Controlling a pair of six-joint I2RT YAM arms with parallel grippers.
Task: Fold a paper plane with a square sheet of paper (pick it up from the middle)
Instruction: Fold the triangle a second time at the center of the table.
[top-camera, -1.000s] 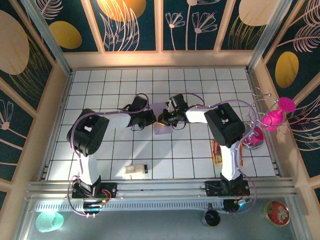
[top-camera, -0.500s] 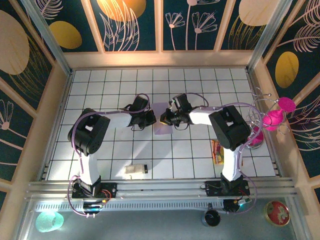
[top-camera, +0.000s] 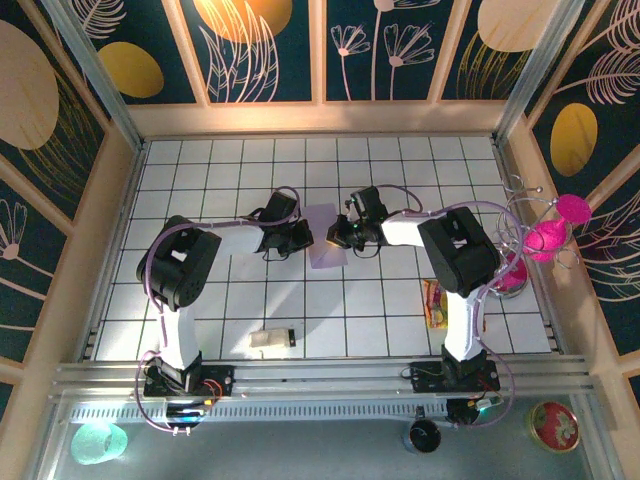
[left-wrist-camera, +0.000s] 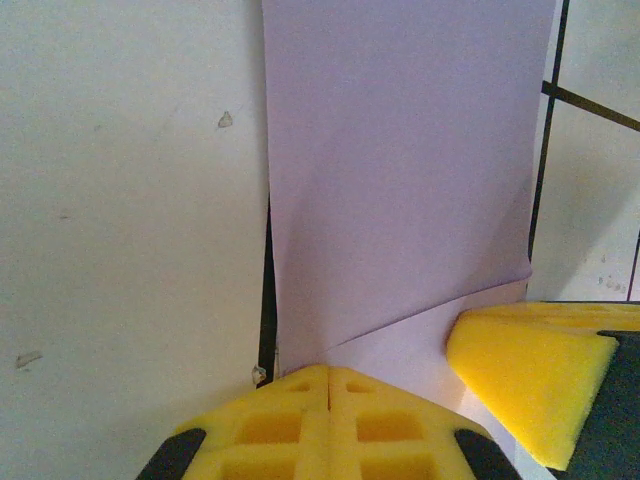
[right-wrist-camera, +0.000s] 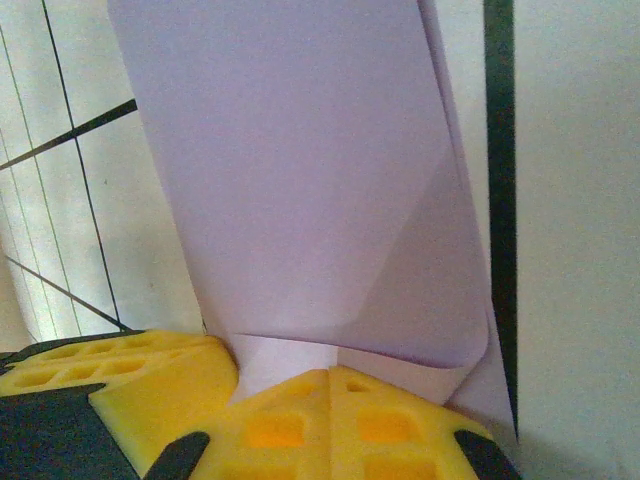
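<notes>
Now the left end effector (top-camera: 301, 239) (left-wrist-camera: 328, 374), jaws together, touches the near edge of the square sheet of paper (top-camera: 322, 217) (left-wrist-camera: 400, 180), which lies partly folded on the counter (top-camera: 200, 170) just ahead of it. Opposite, the right end effector (top-camera: 336, 238) (right-wrist-camera: 330, 376), also closed, meets the sheet's curled fold (right-wrist-camera: 300, 170).

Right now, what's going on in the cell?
Both arms are working on the square sheet of paper in the middle of the table. The left gripper and right gripper are both shut, with their tips at opposite sides of the sheet. The paper is partly folded, with a diagonal flap, and one layer curls up rather than lying flat. It is not a finished plane yet.
</notes>
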